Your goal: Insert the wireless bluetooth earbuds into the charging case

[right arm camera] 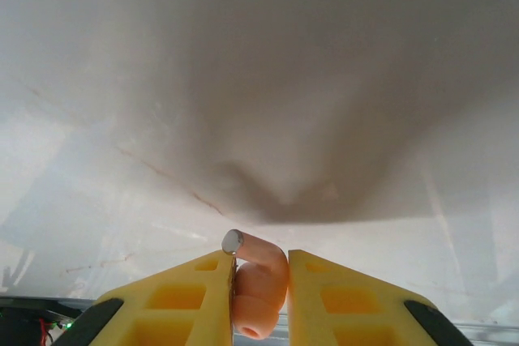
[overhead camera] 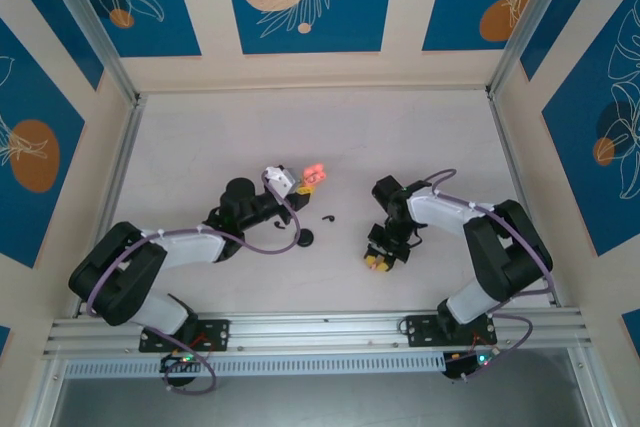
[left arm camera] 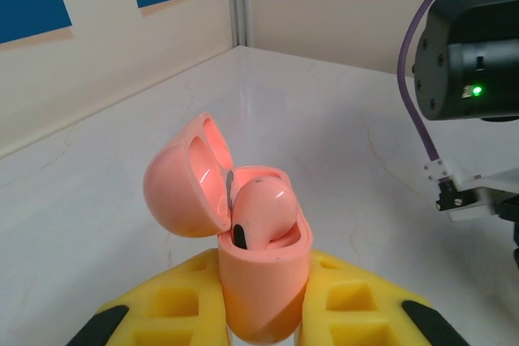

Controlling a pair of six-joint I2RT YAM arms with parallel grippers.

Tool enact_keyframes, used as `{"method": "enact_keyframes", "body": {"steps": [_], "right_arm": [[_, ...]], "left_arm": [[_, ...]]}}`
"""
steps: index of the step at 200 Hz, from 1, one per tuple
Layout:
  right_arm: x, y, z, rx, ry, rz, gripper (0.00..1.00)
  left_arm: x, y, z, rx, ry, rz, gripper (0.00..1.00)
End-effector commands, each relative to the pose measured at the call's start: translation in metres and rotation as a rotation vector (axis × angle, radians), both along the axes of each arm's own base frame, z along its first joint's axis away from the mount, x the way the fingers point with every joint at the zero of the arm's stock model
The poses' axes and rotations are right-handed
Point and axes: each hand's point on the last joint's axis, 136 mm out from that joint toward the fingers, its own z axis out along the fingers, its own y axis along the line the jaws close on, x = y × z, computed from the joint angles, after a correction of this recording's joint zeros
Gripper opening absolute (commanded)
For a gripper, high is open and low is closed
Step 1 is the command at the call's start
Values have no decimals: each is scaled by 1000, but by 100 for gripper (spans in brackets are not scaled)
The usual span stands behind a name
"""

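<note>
Listing by view, we begin from above: the left gripper [overhead camera: 304,180] sits over the middle of the white table [overhead camera: 200,137], pinching the pink charging case [overhead camera: 316,170], apparently clear of the surface, presumably so that its open mouth faces the other arm. To the right and nearer, the right gripper [overhead camera: 379,260] points down close to the table, its yellow fingers drawn together. Between the two lies one black earbud [overhead camera: 327,216] with a curved tail, loose on the table. A rounder black piece [overhead camera: 304,238] lies just near-left of it, too small for us to identify. Left wrist view: the left fingers [left arm camera: 357,301] press on either side of the case and hold it upright. The lid [left arm camera: 182,180] hangs open to the left on its hinge. A seated pink earbud [left arm camera: 263,212] occupies one well, and we cannot tell the state of the other well, which is hidden behind it. The dark housing of the right arm [left arm camera: 470,46] stands at far right. Right wrist view: the right fingers [right arm camera: 349,297] are pressed together on the loose pink earbud [right arm camera: 259,285], just above bare table. Its stem [right arm camera: 243,245] projects past the fingertips, which we judge suits a stem-first entry into the case. This bud is not yet inserted.
</note>
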Motion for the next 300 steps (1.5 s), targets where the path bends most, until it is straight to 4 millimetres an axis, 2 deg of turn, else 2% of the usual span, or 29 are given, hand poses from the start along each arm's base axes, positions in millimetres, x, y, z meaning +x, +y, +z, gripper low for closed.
{"method": "enact_keyframes", "body": {"steps": [1,25,43,63,81,125,140,158,171,189,227,261,300], "right_arm": [[6,6,-3,27,9,19,22],[16,11,-5,42,-2,38,23],[22,13,4,49,-18,73,34],[32,13,28,64,-84,141,42],[45,12,55,104,-195,253,44],[90,8,115,215,-586,746,44],[96,12,126,272,-700,938,44],[86,21,133,395,-822,1198,45],[75,23,129,474,-900,1377,47],[63,19,113,533,-937,1555,48],[38,4,67,511,-782,1865,48],[24,-1,39,494,-740,2029,48],[28,8,22,460,-799,2176,47]], "left_arm": [[-3,1,4,11,-28,2,14],[-3,2,3,13,-26,4,14],[-3,2,3,18,-24,3,14],[-3,3,3,25,-27,9,14],[-2,4,5,26,-29,14,14],[-6,8,4,21,-14,20,14],[-6,11,4,26,-12,32,14],[-7,15,5,29,-15,45,14],[-7,17,4,35,-14,52,14],[-6,20,3,39,-15,61,15],[-5,25,1,50,-8,77,15],[-3,26,-3,55,-1,82,15],[-1,27,-7,59,9,89,15]]}}
